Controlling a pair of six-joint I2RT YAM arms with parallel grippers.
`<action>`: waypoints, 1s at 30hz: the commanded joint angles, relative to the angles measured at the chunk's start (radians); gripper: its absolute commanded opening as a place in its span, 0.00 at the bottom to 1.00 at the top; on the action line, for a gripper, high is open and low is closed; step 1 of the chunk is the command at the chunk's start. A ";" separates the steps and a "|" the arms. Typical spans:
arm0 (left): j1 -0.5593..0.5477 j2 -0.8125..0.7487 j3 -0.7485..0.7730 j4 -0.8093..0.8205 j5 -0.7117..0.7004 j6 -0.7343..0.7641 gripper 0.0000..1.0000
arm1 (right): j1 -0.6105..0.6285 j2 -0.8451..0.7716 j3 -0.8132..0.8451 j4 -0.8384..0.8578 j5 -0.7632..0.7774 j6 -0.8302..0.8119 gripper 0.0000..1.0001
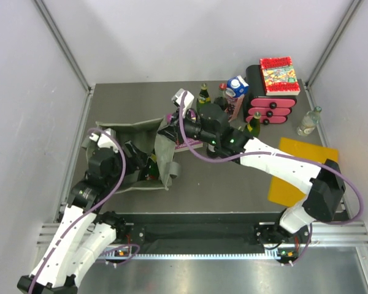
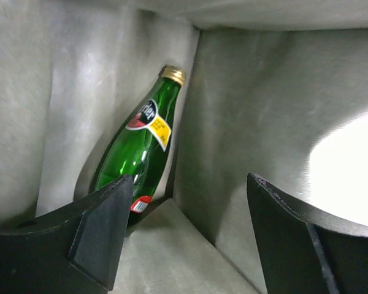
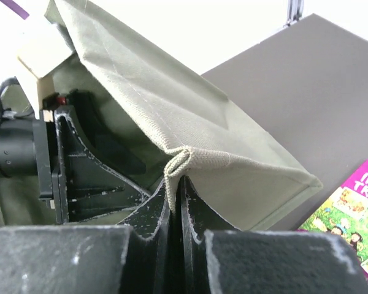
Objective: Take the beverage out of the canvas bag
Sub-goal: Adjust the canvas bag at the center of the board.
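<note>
Found the canvas bag [image 1: 129, 127] standing upright along the left edge of the counter [image 1: 233, 184], mouth open upward. Found the left claw [image 2: 190, 205] reaching inside it, fingers wide apart with nothing between them, aimed down the cloth tunnel. Spotted the green bottle [image 2: 141, 150] lying tilted in a fold deep in the bag, gold cap pointing away, base just beyond the left finger and seemingly untouched. Judged the step as the reach-in: approach made, grasp not yet made. Reckoned the next move called for easing further in, straddling the bottle's body, closing, then drawing straight back out through the mouth. Noted cloth walls close on both sides of the bottle, so little room to swing sideways. Further right, at the mouth, saw the right claw [image 3: 175, 184] pinched together on a fold of the bag's upper rim, lifting it and holding the opening up. Saw a picture book [image 3: 349, 208] lying just beside the bag. Toward the far right corner, noted a dark bottle [image 1: 203, 95], a carton [image 1: 236, 92] and a pink drawer box [image 1: 271, 104] carrying a red book [image 1: 280, 75]; by the right edge, a clear bottle [image 1: 308, 121] and an orange board [image 1: 303, 165]. Judged the bare strip along the near edge, right of the bag, the best open room for setting the bottle down.
</note>
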 commanded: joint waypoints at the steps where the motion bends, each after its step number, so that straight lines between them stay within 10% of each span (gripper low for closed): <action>1: 0.005 -0.045 -0.066 0.005 -0.041 -0.049 0.79 | 0.029 -0.097 -0.038 0.149 0.018 -0.058 0.00; 30: 0.003 -0.190 -0.212 0.247 0.015 0.373 0.80 | 0.207 -0.242 -0.373 0.304 0.078 -0.398 0.00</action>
